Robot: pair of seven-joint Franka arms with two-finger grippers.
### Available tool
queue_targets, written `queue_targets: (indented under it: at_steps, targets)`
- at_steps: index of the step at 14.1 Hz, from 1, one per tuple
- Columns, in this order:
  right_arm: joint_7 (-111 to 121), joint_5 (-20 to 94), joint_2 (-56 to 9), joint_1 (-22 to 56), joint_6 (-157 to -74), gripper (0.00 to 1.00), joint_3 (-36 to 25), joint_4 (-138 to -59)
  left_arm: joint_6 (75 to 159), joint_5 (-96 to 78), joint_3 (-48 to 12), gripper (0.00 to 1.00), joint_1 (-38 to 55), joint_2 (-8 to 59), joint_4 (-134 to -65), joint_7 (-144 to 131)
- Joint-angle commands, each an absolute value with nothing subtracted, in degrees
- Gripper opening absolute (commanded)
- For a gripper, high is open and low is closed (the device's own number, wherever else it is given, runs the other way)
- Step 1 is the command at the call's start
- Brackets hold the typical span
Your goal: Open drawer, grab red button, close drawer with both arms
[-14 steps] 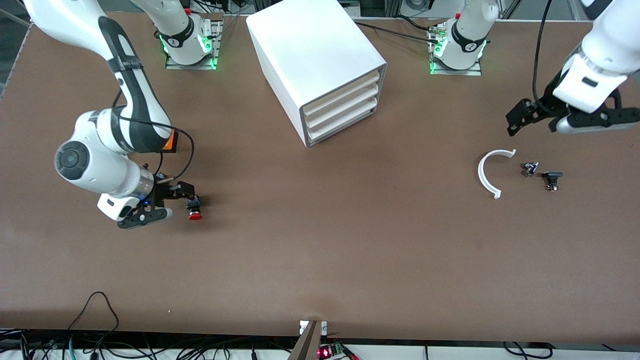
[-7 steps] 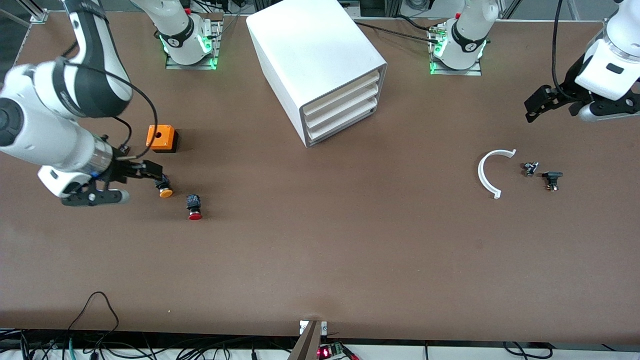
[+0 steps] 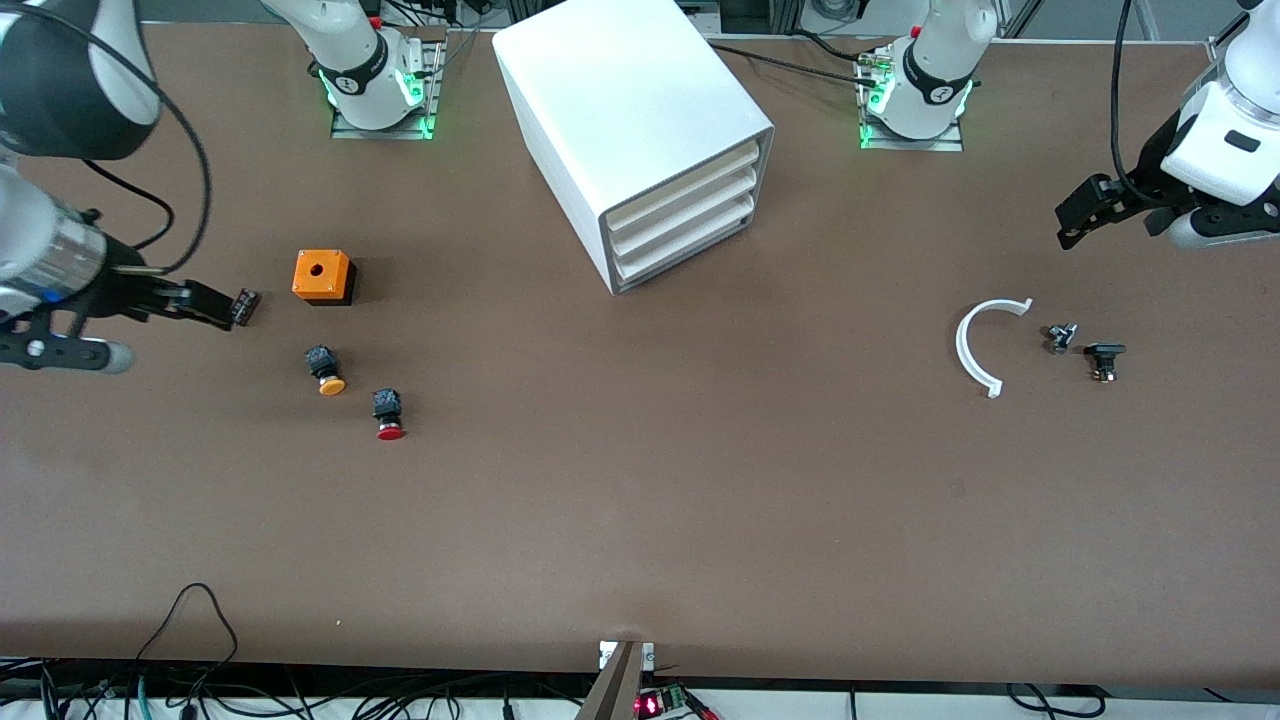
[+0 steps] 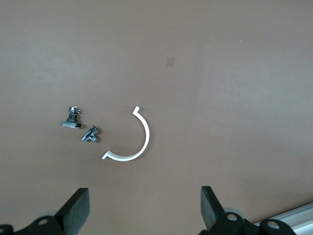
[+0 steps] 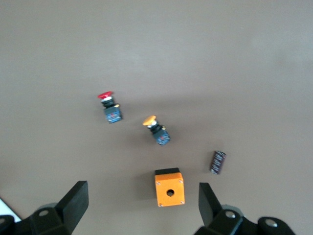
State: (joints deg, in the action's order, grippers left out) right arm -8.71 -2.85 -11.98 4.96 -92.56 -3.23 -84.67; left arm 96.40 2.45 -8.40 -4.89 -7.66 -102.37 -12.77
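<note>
The red-capped button (image 3: 389,414) lies on its side on the table, free of both grippers; it also shows in the right wrist view (image 5: 110,107). The white drawer cabinet (image 3: 640,120) stands at the back middle with all three drawers shut. My right gripper (image 3: 215,304) is open and empty, up in the air at the right arm's end of the table, beside the orange box (image 3: 323,277); in its wrist view (image 5: 142,203) the fingers stand wide apart. My left gripper (image 3: 1078,214) is open and empty in the air at the left arm's end, shown in its wrist view (image 4: 145,205).
An orange-capped button (image 3: 325,370) lies beside the red one. A small dark cylinder (image 5: 218,162) lies near the orange box (image 5: 169,188). A white arc-shaped piece (image 3: 975,345) and two small black parts (image 3: 1060,337) (image 3: 1104,358) lie under the left gripper.
My right gripper has drawn back from the red button toward the right arm's end of the table, uncovering the orange button and box. The red button has not moved. The left gripper shifted slightly outward.
</note>
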Motion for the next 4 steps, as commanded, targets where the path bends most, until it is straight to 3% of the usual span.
queue_targets:
  at_steps: [1,4]
  targets:
    - [-7.3,-3.3,-8.0,3.7,-92.5,1.0,-5.8,-90.3,94.7,3.2,-8.6,1.0,-5.3,-6.7,-100.4,-11.8]
    - [-6.2,-3.3,-5.6,3.7,-93.0,1.0,-7.2,-93.8,94.7,3.1,-8.6,1.0,-5.3,-6.7,-100.4,-11.9]
